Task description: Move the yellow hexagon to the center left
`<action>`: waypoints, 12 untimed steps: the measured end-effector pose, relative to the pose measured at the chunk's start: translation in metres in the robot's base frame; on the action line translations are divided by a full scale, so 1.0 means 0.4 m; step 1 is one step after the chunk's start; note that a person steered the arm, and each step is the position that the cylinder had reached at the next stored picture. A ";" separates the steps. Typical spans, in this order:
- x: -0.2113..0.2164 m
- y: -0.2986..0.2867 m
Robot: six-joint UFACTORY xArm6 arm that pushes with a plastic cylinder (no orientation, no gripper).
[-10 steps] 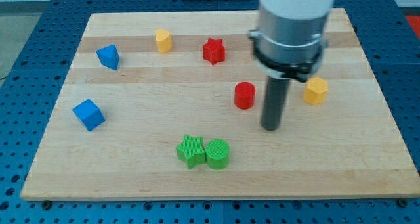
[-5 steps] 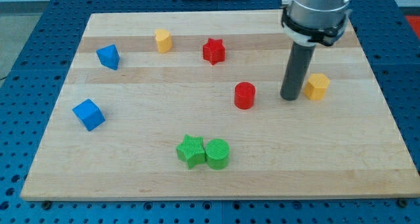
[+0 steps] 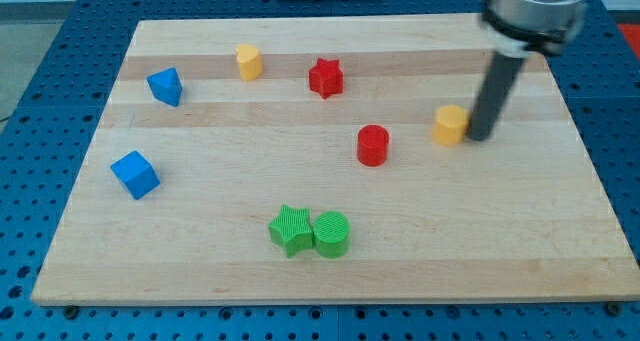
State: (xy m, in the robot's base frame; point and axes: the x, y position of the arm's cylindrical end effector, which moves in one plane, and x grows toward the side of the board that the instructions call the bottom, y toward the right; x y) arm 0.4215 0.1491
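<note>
Rod: it ends in my tip (image 3: 479, 137), with no fingers on this rig, so nothing opens, closes or grips; the only contact is a sideways push.
My tip: it sits on the bench (image 3: 560, 241) just at the view's right of the yellow hexagon (image 3: 451, 124), touching it or nearly so. I judge that side is chosen because the goal lies toward the view's left, so force from the right drives the block that way.
Yellow hexagon: it stands right of the board's middle, in the upper half, well apart from the center left where it must end up. Most of the travel is not yet done.
Red cylinder (image 3: 373, 145): it is near the hexagon, to its left and a little lower. A straight push leftward could clip it, so I judge the line needs to pass above it.
Red star (image 3: 325, 77): it lies higher up, leaving a lane between it and the red cylinder.
Small yellow block (image 3: 248, 61): it is near the top, left of the star; its shape is hard to make out. It is not the target.
Blue blocks: 2, an angular one (image 3: 165, 86) at the upper left and a cube (image 3: 135, 174) at the left edge, flanking the goal zone.
Green star (image 3: 291, 230) and green cylinder (image 3: 331, 233): they touch each other near the bottom, clear of the path.
</note>
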 end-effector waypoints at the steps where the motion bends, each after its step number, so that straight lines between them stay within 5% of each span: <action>1: -0.004 -0.169; 4: -0.075 -0.191; 7: -0.145 -0.569; 10: -0.111 -0.296; 12: -0.047 -0.743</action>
State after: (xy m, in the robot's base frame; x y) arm 0.4028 -0.1481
